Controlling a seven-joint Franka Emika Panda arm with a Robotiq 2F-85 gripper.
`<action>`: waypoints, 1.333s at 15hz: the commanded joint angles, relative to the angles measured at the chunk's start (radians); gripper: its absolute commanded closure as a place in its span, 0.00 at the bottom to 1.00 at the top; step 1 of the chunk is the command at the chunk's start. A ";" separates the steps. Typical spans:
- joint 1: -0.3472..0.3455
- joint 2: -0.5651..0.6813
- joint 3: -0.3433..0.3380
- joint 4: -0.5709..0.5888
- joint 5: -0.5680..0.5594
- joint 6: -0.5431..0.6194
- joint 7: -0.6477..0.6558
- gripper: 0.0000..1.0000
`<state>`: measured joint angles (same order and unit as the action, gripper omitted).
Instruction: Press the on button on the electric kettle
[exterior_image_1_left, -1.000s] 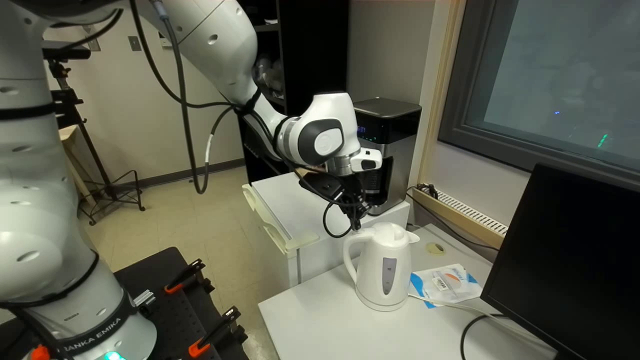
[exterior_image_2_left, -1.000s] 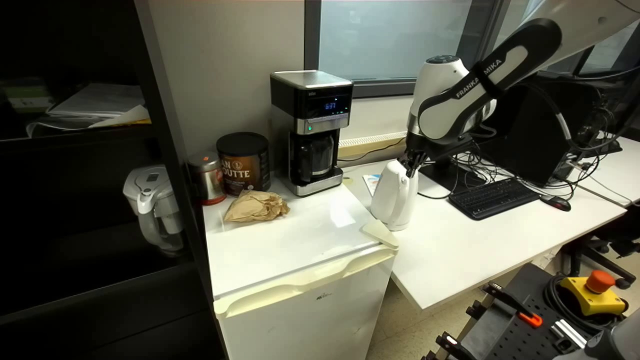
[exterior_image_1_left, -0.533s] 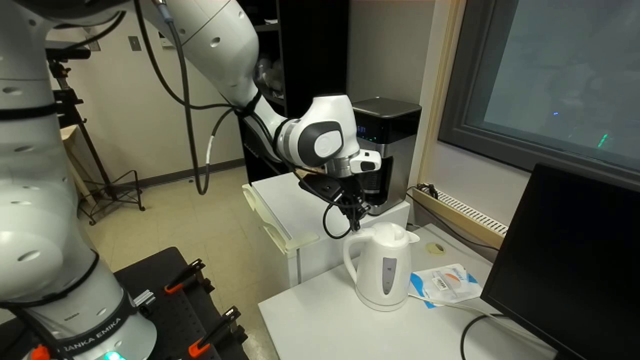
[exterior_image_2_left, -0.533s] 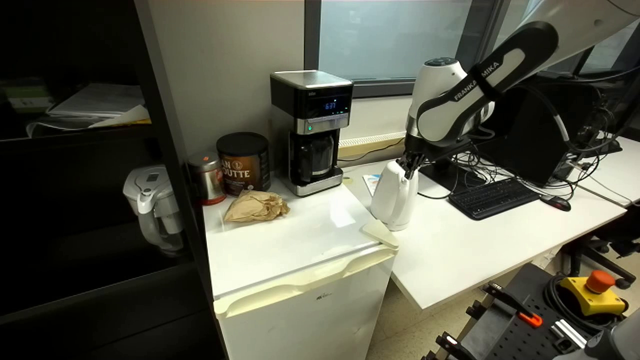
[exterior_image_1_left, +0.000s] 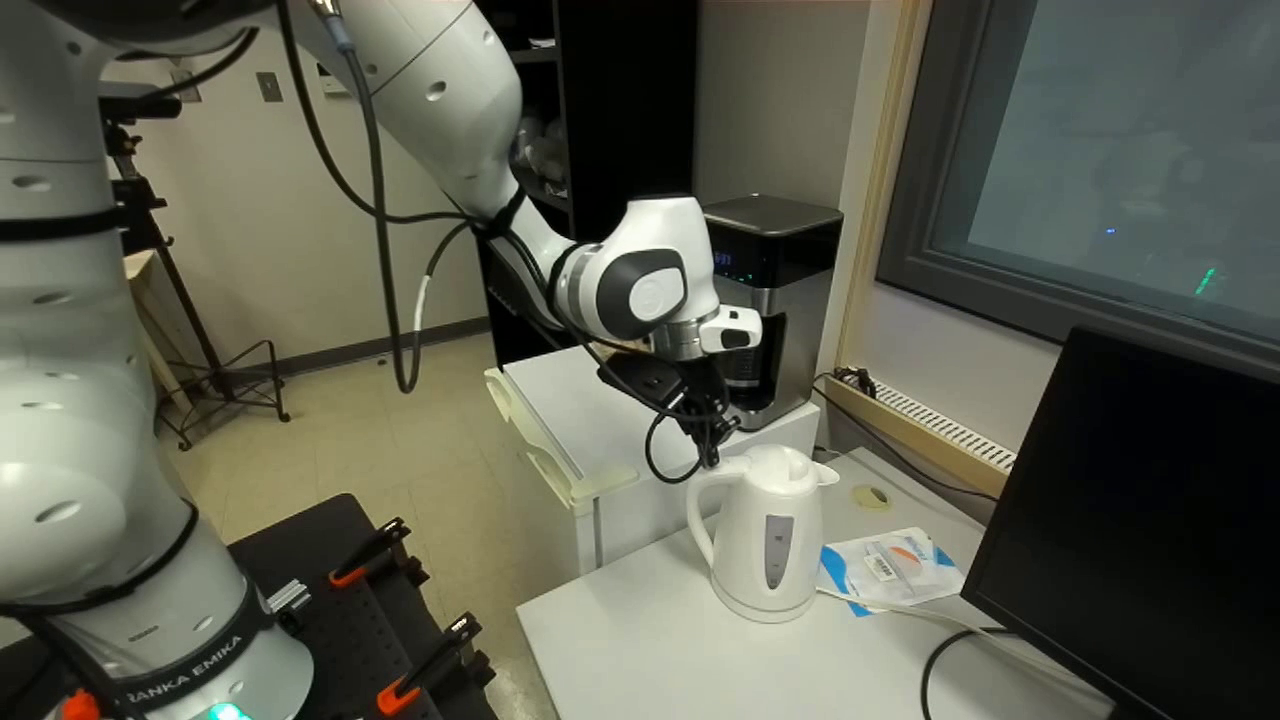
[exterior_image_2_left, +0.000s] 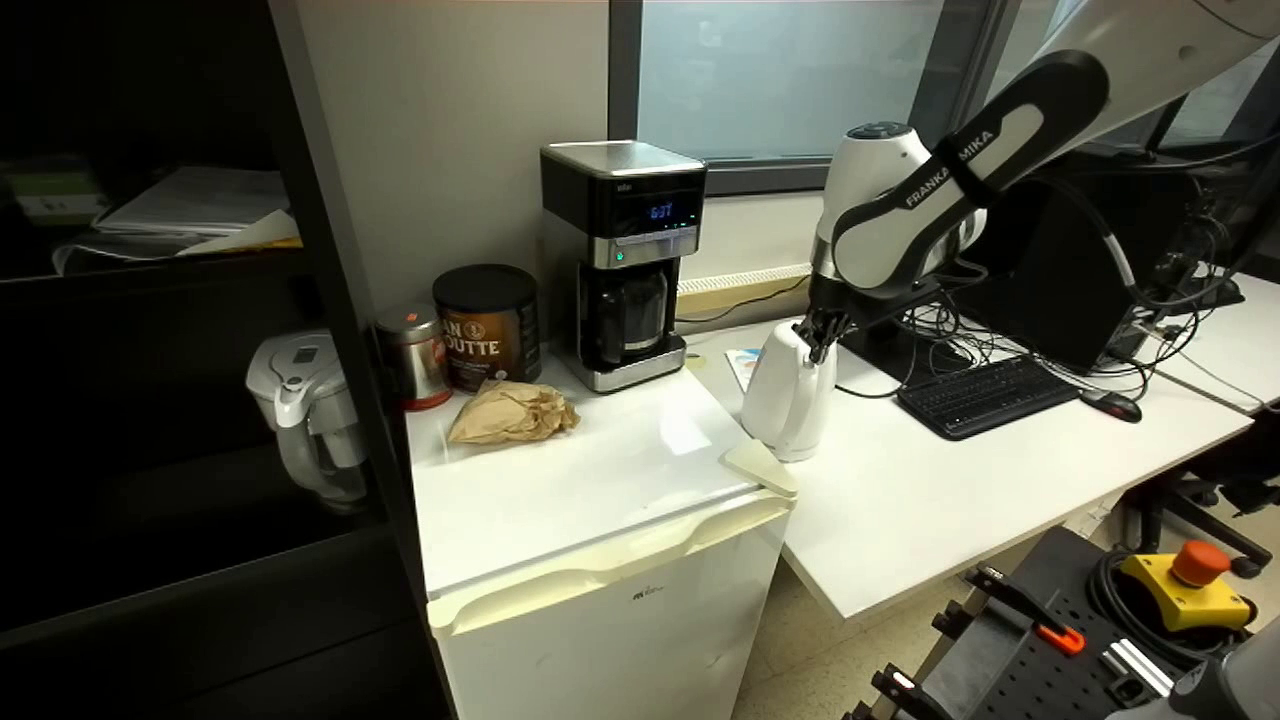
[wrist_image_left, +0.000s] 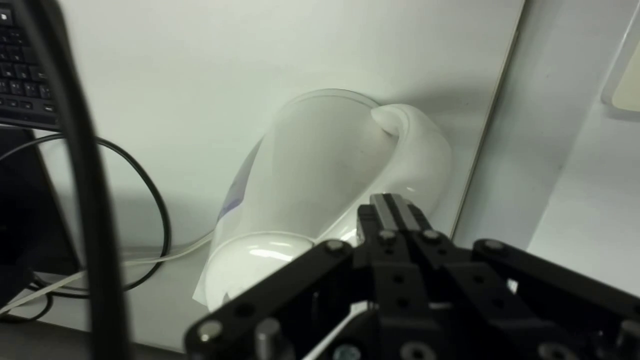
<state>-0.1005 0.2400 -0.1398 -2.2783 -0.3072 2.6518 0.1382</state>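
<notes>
Kettle (exterior_image_1_left: 752, 570) upright, handle top (exterior_image_1_left: 722, 471) just under pincer (wrist_image_left: 393, 201); contact unclear.

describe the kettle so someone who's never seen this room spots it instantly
Find the white desk beside the low fridge. At the desk's fridge end, under the gripper, stands the electric kettle. It is the white jug with a curved handle and grey side strip, unlike the black-and-silver coffee maker on the fridge.
</notes>
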 joint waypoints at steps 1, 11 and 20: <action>0.016 0.019 -0.012 0.001 0.011 0.038 0.002 1.00; 0.014 0.015 -0.005 -0.015 0.033 0.064 -0.017 1.00; 0.009 -0.169 0.017 -0.093 0.103 -0.011 -0.065 1.00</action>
<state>-0.0967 0.1733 -0.1274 -2.3141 -0.2339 2.6755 0.1093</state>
